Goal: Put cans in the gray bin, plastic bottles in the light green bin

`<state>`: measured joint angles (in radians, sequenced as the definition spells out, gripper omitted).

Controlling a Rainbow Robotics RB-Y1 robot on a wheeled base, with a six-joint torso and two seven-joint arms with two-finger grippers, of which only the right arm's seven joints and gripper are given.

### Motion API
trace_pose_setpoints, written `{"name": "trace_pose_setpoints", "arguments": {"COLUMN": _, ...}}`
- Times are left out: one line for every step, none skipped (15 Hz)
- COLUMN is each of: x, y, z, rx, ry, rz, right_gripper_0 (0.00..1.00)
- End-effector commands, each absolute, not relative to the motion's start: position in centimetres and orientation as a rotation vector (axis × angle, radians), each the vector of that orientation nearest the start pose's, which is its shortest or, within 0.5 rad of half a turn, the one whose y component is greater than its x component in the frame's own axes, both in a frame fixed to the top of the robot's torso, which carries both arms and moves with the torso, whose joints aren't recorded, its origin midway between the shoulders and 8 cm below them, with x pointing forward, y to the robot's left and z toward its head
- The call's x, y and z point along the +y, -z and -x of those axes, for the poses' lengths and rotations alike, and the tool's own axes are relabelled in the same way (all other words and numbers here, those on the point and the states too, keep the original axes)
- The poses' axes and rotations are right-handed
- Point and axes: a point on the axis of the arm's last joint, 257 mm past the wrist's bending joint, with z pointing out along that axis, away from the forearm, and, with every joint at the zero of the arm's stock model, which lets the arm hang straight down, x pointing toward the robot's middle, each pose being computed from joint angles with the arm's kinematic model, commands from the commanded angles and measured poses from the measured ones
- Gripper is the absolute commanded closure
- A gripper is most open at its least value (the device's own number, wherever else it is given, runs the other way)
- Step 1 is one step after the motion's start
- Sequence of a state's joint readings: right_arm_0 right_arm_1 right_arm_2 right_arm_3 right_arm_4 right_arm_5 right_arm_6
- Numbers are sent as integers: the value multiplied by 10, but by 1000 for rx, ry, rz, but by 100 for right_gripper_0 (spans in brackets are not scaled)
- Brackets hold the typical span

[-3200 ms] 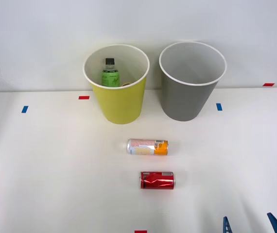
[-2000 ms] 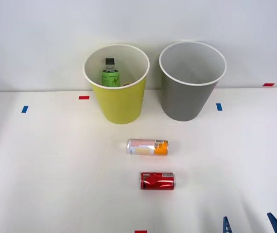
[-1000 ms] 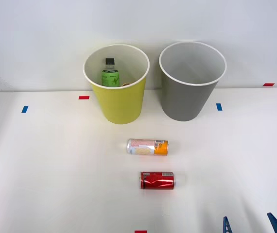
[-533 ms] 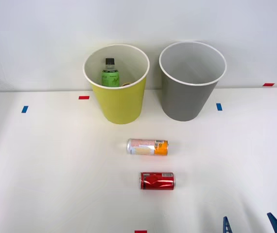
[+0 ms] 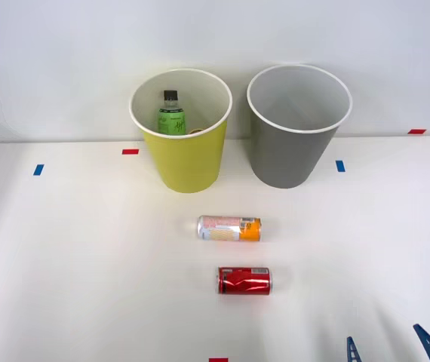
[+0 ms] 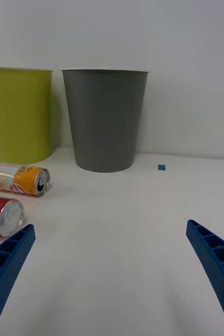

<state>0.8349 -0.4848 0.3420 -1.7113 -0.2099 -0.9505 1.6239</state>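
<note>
A plain white wall is backing a white bench (image 5: 64,264) dotted with small red and blue tape marks. Working across: the light green bin (image 5: 182,128) is standing upright at the back with the green plastic bottle (image 5: 171,115) already sitting inside it, and just beside it the gray bin (image 5: 296,124) is waiting with nothing showing inside. Nearer the robot, the pink-and-orange can (image 5: 229,228) and the red can (image 5: 244,280) are both lying on their sides, close but apart. Far right, the right gripper (image 5: 390,348) is hovering low over the bench, jaws spread wide and carrying nothing. The risk, I'd say: these cans are lying free to roll, so a glancing touch from one finger could send the red one into its neighbour, and the dented wall may slip under a poor squeeze.
</note>
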Motion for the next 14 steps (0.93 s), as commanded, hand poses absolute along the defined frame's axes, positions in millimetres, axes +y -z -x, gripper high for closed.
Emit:
{"name": "trace_pose_setpoints", "arguments": {"x": -242, "y": 247, "z": -239, "rx": 1426, "ry": -139, "rz": 312, "right_gripper_0": 0}}
{"name": "trace_pose_setpoints", "arguments": {"x": -236, "y": 243, "z": -246, "rx": 1465, "ry": -158, "rz": 367, "right_gripper_0": 0}}
{"name": "trace_pose_setpoints", "arguments": {"x": -234, "y": 240, "z": -252, "rx": 1499, "ry": -167, "rz": 403, "right_gripper_0": 0}}
{"name": "trace_pose_setpoints", "arguments": {"x": -228, "y": 241, "z": -257, "rx": 1538, "ry": -178, "rz": 453, "right_gripper_0": 0}}
{"name": "trace_pose_setpoints", "arguments": {"x": -222, "y": 240, "z": -262, "rx": 1577, "ry": -176, "rz": 526, "right_gripper_0": 0}}
{"name": "trace_pose_setpoints", "arguments": {"x": -217, "y": 241, "z": -265, "rx": 1604, "ry": -170, "rz": 585, "right_gripper_0": 0}}
{"name": "trace_pose_setpoints", "arguments": {"x": -211, "y": 241, "z": -269, "rx": 1634, "ry": -166, "rz": 643, "right_gripper_0": 0}}
{"name": "trace_pose_setpoints", "arguments": {"x": -202, "y": 241, "z": -272, "rx": 1664, "ry": -158, "rz": 718, "right_gripper_0": 0}}
{"name": "trace_pose_setpoints", "arguments": {"x": -196, "y": 240, "z": -275, "rx": 1678, "ry": -147, "rz": 786, "right_gripper_0": 0}}
{"name": "trace_pose_setpoints", "arguments": {"x": -189, "y": 239, "z": -278, "rx": 1694, "ry": -135, "rz": 846, "right_gripper_0": 0}}
{"name": "trace_pose_setpoints", "arguments": {"x": -183, "y": 241, "z": -284, "rx": 1727, "ry": -107, "rz": 918, "right_gripper_0": 0}}
{"name": "trace_pose_setpoints", "arguments": {"x": -177, "y": 241, "z": -287, "rx": 1751, "ry": -85, "rz": 968, "right_gripper_0": 0}}
{"name": "trace_pose_setpoints", "arguments": {"x": -172, "y": 242, "z": -290, "rx": 1777, "ry": -61, "rz": 1012, "right_gripper_0": 0}}
{"name": "trace_pose_setpoints", "arguments": {"x": -168, "y": 242, "z": -296, "rx": 1794, "ry": -26, "rz": 1068, "right_gripper_0": 0}}
